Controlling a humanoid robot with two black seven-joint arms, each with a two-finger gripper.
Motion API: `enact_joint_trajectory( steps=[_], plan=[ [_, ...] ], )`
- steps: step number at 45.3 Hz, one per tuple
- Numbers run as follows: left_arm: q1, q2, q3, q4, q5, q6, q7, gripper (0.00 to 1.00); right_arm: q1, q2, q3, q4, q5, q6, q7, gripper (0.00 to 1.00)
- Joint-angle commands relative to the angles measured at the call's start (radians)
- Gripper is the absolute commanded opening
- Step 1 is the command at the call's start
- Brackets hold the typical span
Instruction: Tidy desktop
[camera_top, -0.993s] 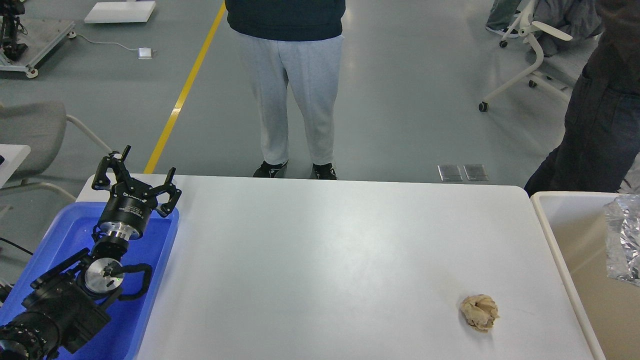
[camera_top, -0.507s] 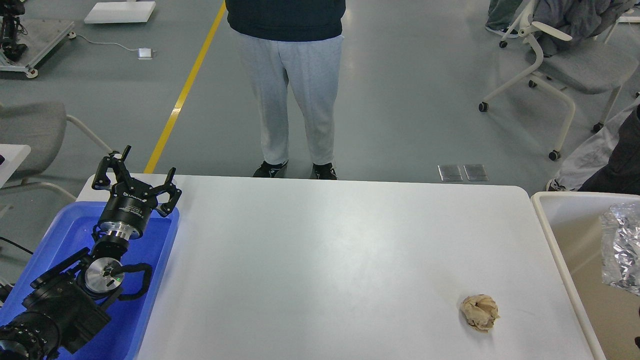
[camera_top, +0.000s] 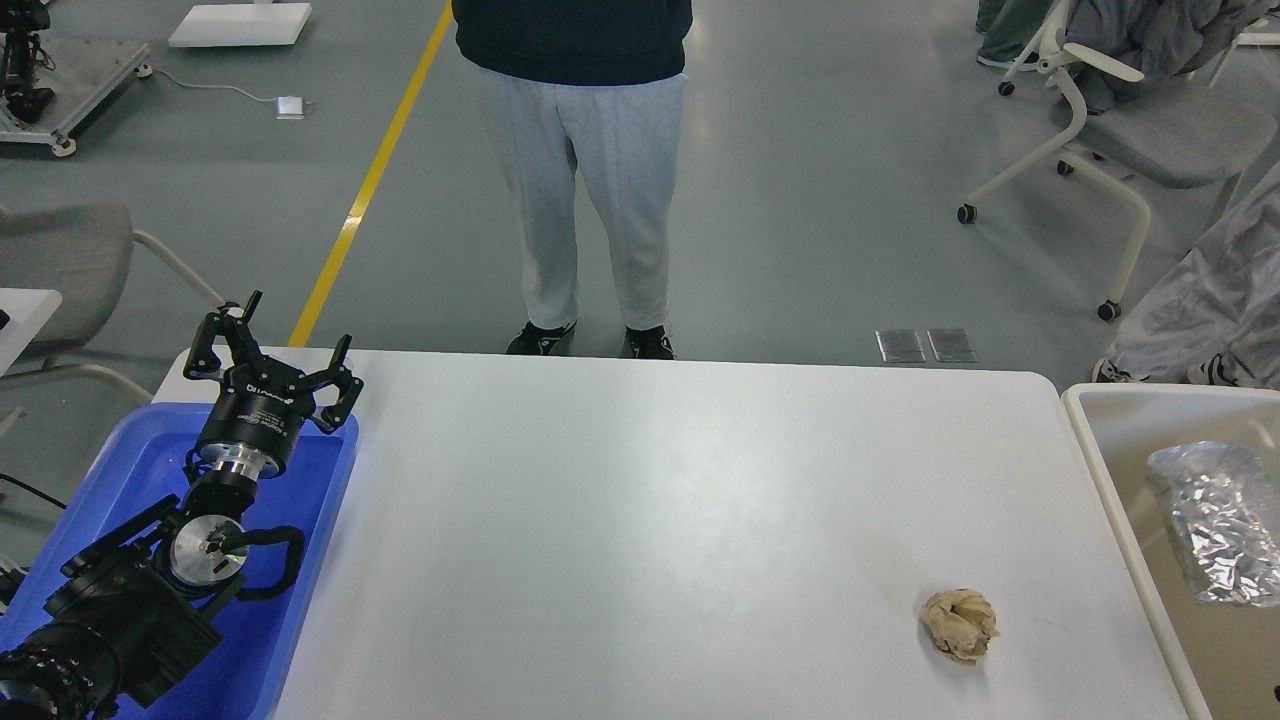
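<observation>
The desktop (camera_top: 650, 500) is a large white tabletop with rounded corners. A crumpled tan paper ball (camera_top: 959, 624) lies on it near the front right. My left gripper (camera_top: 275, 335) is open and empty, held above the far end of the blue tray (camera_top: 300, 560) at the table's left edge, far from the paper ball. My right arm and gripper are out of view.
A beige bin (camera_top: 1100, 470) stands at the right edge and holds a crumpled silver foil bag (camera_top: 1215, 520). A person in grey trousers (camera_top: 580, 200) stands at the far table edge. Office chairs (camera_top: 1100, 130) stand on the floor behind.
The silver foil bag has dropped lower into the beige bin. The dark-clothed person at the far right has moved out of view. My left arm has not moved.
</observation>
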Motion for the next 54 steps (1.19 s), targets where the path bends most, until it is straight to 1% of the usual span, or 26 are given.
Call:
enact_joint_trajectory(
  steps=[1, 10, 15, 23, 26, 30, 40, 44, 47, 51, 54],
  plan=[
    [0.000, 0.000, 0.000, -0.001, 0.000, 0.000, 0.000, 1.00, -0.010, 0.001, 0.002, -0.028, 0.001, -0.020, 0.001, 0.99],
    [0.000, 0.000, 0.000, -0.001, 0.000, 0.000, 0.001, 1.00, -0.018, 0.003, -0.004, -0.025, -0.001, -0.010, 0.001, 0.99],
    [0.000, 0.000, 0.000, 0.001, 0.000, 0.000, 0.000, 1.00, -0.029, 0.003, -0.008, -0.029, -0.002, -0.020, 0.002, 0.99],
    [0.000, 0.000, 0.000, 0.001, 0.000, 0.000, 0.000, 1.00, 0.006, 0.001, -0.008, -0.017, -0.004, 0.032, 0.002, 1.00],
    [0.000, 0.000, 0.000, -0.001, 0.000, 0.000, 0.001, 1.00, 0.032, -0.023, 0.027, -0.026, 0.019, 0.101, 0.004, 0.99],
    [0.000, 0.000, 0.000, 0.001, 0.000, 0.000, 0.000, 1.00, 0.046, -0.063, 0.111, -0.014, 0.025, 0.147, 0.007, 0.99],
    [0.000, 0.000, 0.000, 0.001, 0.000, 0.000, 0.001, 1.00, 0.125, -0.103, 0.265, 0.011, 0.027, 0.155, 0.016, 1.00],
    [0.000, 0.000, 0.000, 0.001, 0.000, 0.000, 0.001, 1.00, 0.132, -0.128, 0.323, 0.052, 0.027, 0.161, 0.019, 0.99],
    [0.000, 0.000, 0.000, 0.001, 0.000, 0.000, 0.001, 1.00, 0.132, -0.155, 0.378, 0.113, 0.027, 0.167, 0.030, 1.00],
    [0.000, 0.000, 0.000, 0.001, 0.000, 0.000, 0.000, 1.00, 0.118, -0.209, 0.481, 0.240, 0.027, 0.176, 0.048, 1.00],
    [0.000, 0.000, 0.000, -0.001, 0.000, 0.000, 0.000, 1.00, 0.088, -0.253, 0.568, 0.355, 0.010, 0.178, 0.053, 0.99]
  ],
)
